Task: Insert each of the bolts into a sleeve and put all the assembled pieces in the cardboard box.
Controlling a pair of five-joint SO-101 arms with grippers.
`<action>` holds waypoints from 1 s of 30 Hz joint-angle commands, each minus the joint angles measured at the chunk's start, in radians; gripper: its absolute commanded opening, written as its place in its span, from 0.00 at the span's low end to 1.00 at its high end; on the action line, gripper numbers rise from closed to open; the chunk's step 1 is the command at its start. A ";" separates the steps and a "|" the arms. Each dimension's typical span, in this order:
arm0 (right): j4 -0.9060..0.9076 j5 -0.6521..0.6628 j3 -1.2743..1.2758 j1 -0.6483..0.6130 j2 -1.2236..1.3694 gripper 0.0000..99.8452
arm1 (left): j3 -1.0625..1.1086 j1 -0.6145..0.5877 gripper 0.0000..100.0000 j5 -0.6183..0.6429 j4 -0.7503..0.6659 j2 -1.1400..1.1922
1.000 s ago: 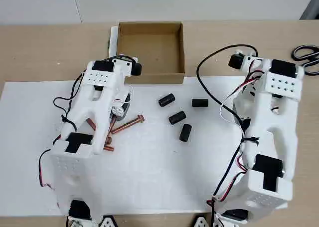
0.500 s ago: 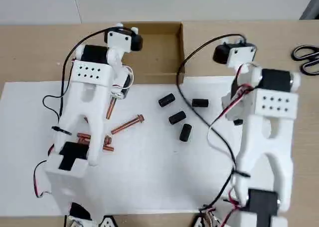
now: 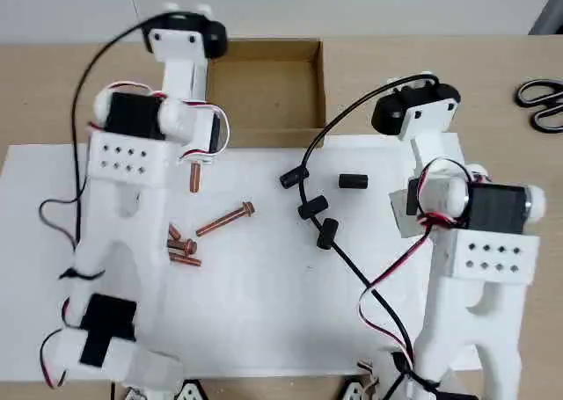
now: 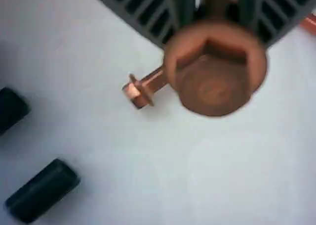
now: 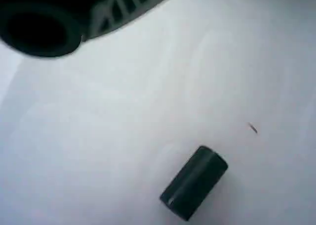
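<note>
Where the left gripper (image 4: 216,5) clenched, its dark ribbed jaws pinched the shank of the held bolt (image 4: 215,69), a copper piece with a hexagonal head on a round flange, head turned toward the wrist camera. From above, that bolt showed at the arm's tip over the white sheet (image 3: 264,312), near its far edge and just in front of the cardboard box (image 3: 264,138). The right gripper (image 3: 406,215) was closed on the held sleeve (image 5: 39,29), a short black tube with its open bore facing the wrist camera, above the right part of the sheet.

Near the left claw lay the loose bolts. One long bolt (image 3: 224,220) lay alone at a slant. A cluster (image 3: 182,247) of about three more sat just beside the left arm (image 3: 123,224), which partly hid them, so that count was uncertain. Four loose sleeves (image 3: 353,182) lay on the sheet between the two arms, near one another but apart. A black cable (image 3: 304,193) from the right arm ran across three of them and covered part of each.

The box stood open at the far side, its front wall at the sheet's far edge. Scissors (image 3: 541,101) lay on the bare table (image 3: 53,92), well off to the right.
</note>
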 commanded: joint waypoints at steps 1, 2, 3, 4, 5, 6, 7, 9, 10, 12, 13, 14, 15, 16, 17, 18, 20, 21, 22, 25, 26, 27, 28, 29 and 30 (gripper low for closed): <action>-0.061 0.003 -0.002 -0.007 -0.033 0.00 | -0.007 0.014 0.01 0.080 -0.032 -0.106; -0.070 0.003 -0.002 -0.007 -0.033 0.00 | -0.005 0.018 0.01 0.106 -0.032 -0.115; -0.084 0.003 0.002 -0.008 -0.033 0.00 | -0.005 0.020 0.01 0.132 -0.031 -0.123; -0.104 0.002 0.015 -0.013 -0.033 0.00 | -0.005 0.021 0.01 0.152 -0.031 -0.132; -0.127 0.002 0.038 -0.019 -0.035 0.00 | -0.005 0.028 0.01 0.166 -0.031 -0.141; -0.142 0.002 0.066 -0.022 -0.041 0.00 | -0.005 0.031 0.01 0.173 -0.031 -0.144; -0.154 0.002 0.091 -0.031 -0.059 0.00 | -0.005 0.031 0.01 0.175 -0.031 -0.150; -0.196 -0.005 0.143 -0.048 -0.122 0.00 | -0.005 0.031 0.01 0.207 -0.031 -0.164; -0.232 -0.026 0.181 -0.061 -0.163 0.00 | -0.005 0.031 0.01 0.224 -0.031 -0.172; -0.300 -0.063 0.269 -0.087 -0.255 0.00 | -0.005 0.031 0.01 0.242 -0.031 -0.183; -0.331 -0.075 0.318 -0.102 -0.302 0.00 | -0.005 0.032 0.01 0.244 -0.031 -0.189; -0.360 -0.083 0.368 -0.117 -0.343 0.00 | -0.005 0.032 0.01 0.245 -0.031 -0.193; -0.386 -0.092 0.419 -0.133 -0.383 0.00 | -0.004 0.032 0.01 0.245 -0.031 -0.199; -0.407 -0.103 0.465 -0.147 -0.421 0.00 | -0.004 0.032 0.01 0.245 -0.031 -0.203; -0.427 -0.115 0.506 -0.157 -0.455 0.00 | -0.004 0.032 0.01 0.245 -0.031 -0.206; -0.443 -0.130 0.539 -0.171 -0.484 0.00 | -0.004 0.032 0.01 0.245 -0.031 -0.210; -0.466 -0.169 0.588 -0.200 -0.533 0.00 | -0.004 0.044 0.01 0.245 -0.031 -0.222; -0.475 -0.190 0.608 -0.217 -0.555 0.00 | -0.004 0.054 0.01 0.245 -0.029 -0.232; -0.487 -0.212 0.628 -0.237 -0.575 0.00 | -0.004 0.064 0.01 0.250 -0.031 -0.241; -0.532 -0.262 0.680 -0.295 -0.625 0.00 | -0.004 0.109 0.01 0.298 -0.043 -0.272; -0.544 -0.275 0.694 -0.312 -0.639 0.00 | -0.004 0.120 0.01 0.310 -0.051 -0.284; -0.559 -0.288 0.706 -0.328 -0.651 0.00 | -0.004 0.129 0.01 0.324 -0.063 -0.295; -0.570 -0.295 0.717 -0.340 -0.661 0.00 | -0.004 0.135 0.01 0.333 -0.075 -0.307; -0.584 -0.299 0.727 -0.351 -0.668 0.00 | -0.004 0.137 0.01 0.341 -0.086 -0.318; -0.596 -0.299 0.740 -0.360 -0.677 0.00 | -0.001 0.140 0.01 0.345 -0.097 -0.325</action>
